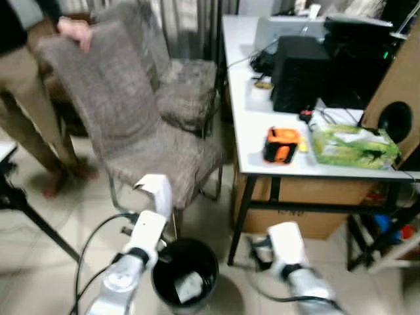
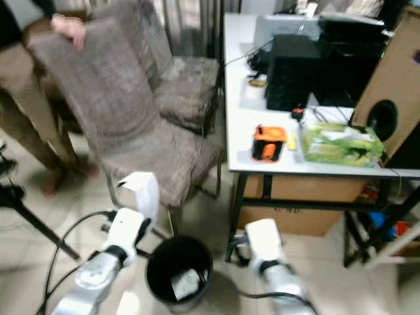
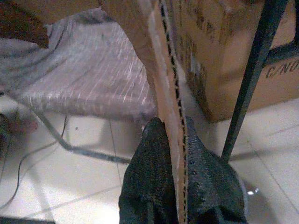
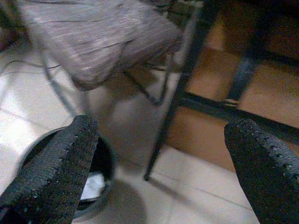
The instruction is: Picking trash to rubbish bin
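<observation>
My left gripper (image 3: 172,130) is shut on a flat piece of cardboard (image 3: 163,70), its two black fingers (image 3: 149,163) pressed against both faces. In the left eye view that cardboard (image 1: 156,188) stands pale and upright above the left arm (image 1: 141,243), just left of and above a round black rubbish bin (image 1: 185,272). A white scrap (image 1: 190,285) lies inside the bin. My right gripper (image 4: 159,172) is open and holds nothing, low beside the table leg (image 4: 177,98), with the bin (image 4: 100,163) close to one finger. The right arm (image 1: 289,252) is right of the bin.
A grey upholstered chair (image 1: 125,131) stands behind the bin, with a person's hand (image 1: 75,31) on its back and a second chair (image 1: 187,92) beyond. The white table (image 1: 246,125) at the right carries an orange tool (image 1: 282,144) and a green pack (image 1: 354,146). A cardboard box (image 1: 302,207) sits underneath.
</observation>
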Motion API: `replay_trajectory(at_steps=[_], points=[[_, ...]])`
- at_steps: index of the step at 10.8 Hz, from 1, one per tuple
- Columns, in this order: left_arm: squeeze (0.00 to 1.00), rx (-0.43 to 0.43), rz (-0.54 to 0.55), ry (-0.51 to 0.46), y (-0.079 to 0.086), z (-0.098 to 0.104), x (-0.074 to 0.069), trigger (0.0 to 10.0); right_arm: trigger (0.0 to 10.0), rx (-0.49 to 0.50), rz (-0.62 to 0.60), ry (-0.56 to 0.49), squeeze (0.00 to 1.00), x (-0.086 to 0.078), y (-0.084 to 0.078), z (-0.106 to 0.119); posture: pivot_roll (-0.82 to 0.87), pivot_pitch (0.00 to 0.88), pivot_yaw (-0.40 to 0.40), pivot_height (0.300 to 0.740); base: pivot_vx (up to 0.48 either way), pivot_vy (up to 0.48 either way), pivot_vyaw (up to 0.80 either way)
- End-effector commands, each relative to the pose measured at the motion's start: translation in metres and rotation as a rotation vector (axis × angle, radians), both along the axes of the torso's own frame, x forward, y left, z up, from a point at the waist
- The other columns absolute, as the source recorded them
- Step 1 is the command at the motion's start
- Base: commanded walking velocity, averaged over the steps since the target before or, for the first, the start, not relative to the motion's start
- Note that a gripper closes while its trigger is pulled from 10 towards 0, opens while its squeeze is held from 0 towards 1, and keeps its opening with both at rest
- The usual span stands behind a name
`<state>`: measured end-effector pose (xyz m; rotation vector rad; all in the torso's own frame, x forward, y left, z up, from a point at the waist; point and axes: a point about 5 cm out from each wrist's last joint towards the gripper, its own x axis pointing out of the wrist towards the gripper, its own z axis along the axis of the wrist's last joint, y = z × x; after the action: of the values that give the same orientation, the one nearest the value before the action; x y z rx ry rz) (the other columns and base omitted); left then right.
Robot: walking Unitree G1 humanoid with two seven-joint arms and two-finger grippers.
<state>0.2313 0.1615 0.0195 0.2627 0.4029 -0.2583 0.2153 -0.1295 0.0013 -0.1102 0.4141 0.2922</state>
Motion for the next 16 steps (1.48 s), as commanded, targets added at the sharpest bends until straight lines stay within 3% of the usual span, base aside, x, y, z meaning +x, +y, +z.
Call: replay_trajectory(at_steps=[1,6,8,16], points=[[0.00,-0.003,-0.018,-0.020,-0.004,0.003,0.003,10.0,10.0,-0.014,-0.024,-0.012,0.00,0.003,-0.008,0.002,-0.11,0.000,-0.037,0.740,0.000,0.000,0.00],[0.00,0.002,-0.023,0.027,-0.004,-0.002,0.000,10.0,10.0,-0.036,0.006,0.005,0.00,-0.004,-0.011,0.000,-0.12,0.002,-0.027,0.740,0.000,0.000,0.00],[0.00,0.049,-0.038,0.030,-0.001,-0.004,0.006,10.0,10.0,-0.037,0.055,0.009,0.00,-0.007,-0.014,0.001,-0.13,0.000,-0.022,0.740,0.000,0.000,0.00],[0.00,0.056,-0.047,0.023,-0.004,-0.004,0.019,10.0,10.0,-0.039,0.068,0.020,0.00,-0.012,-0.018,0.002,-0.14,0.000,-0.009,0.740,0.000,0.000,0.00]])
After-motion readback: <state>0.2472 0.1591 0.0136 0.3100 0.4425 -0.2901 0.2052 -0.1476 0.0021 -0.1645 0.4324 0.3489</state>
